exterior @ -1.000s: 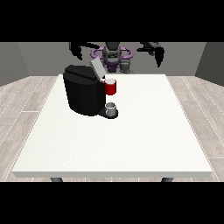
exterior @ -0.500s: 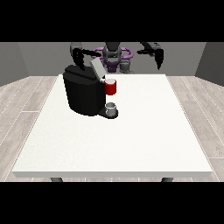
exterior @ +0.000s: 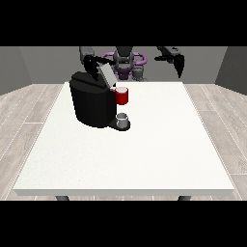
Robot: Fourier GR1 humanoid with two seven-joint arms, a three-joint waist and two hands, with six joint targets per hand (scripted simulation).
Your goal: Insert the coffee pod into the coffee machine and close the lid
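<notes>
While the hand at the view's left hovers behind the coffee machine, its raised lid could snap askew; we cannot tell either hand's fingers, nor see any pod.

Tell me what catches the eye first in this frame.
The black coffee machine on the white table's far left part stands out, with its grey lid tilted up, a red part at its front and a small grey cup below that. The hand at the view's left is just behind the lid; the hand at the view's right hangs in the air, apart from everything.
</notes>
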